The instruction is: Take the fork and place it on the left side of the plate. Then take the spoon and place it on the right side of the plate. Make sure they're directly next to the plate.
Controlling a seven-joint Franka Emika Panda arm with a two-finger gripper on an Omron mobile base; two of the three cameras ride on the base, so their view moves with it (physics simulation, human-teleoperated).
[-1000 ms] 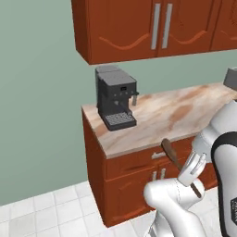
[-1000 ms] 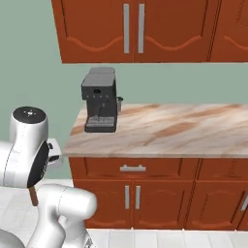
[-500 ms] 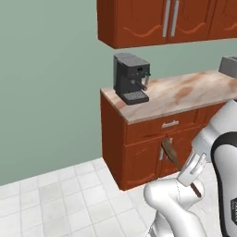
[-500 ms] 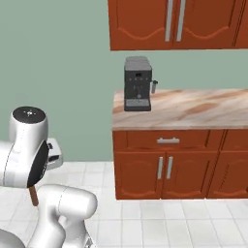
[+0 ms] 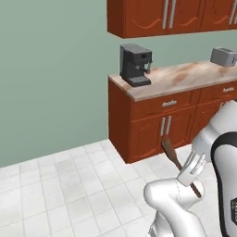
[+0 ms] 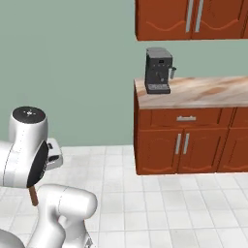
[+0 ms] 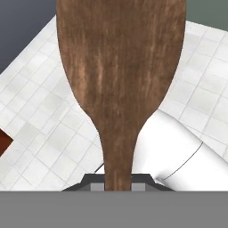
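My gripper (image 5: pixel 191 170) is shut on the thin handle of the dark brown wooden spoon (image 5: pixel 169 152), low beside my own white arm and above the tiled floor. In the left base view the spoon's bowl points up and left, and the handle end sticks out below the hand. The hand view has the spoon (image 7: pixel 120 71) rising large from between the fingertips, over floor tiles. In the right base view a short end of the spoon (image 6: pixel 33 196) shows under the arm's elbow. The fork and the plate are out of view.
A wooden cabinet run with a marble counter (image 5: pixel 185 77) stands ahead to the right, carrying a black coffee machine (image 5: pixel 135 65) and a toaster (image 5: pixel 223 56). Wall cabinets (image 5: pixel 171 16) hang above. White tiled floor (image 5: pixel 69 185) lies between me and the green wall.
The whole scene has shifted right and farther off in both base views, so the base has driven. The spoon stays in the shut gripper, held the same way.
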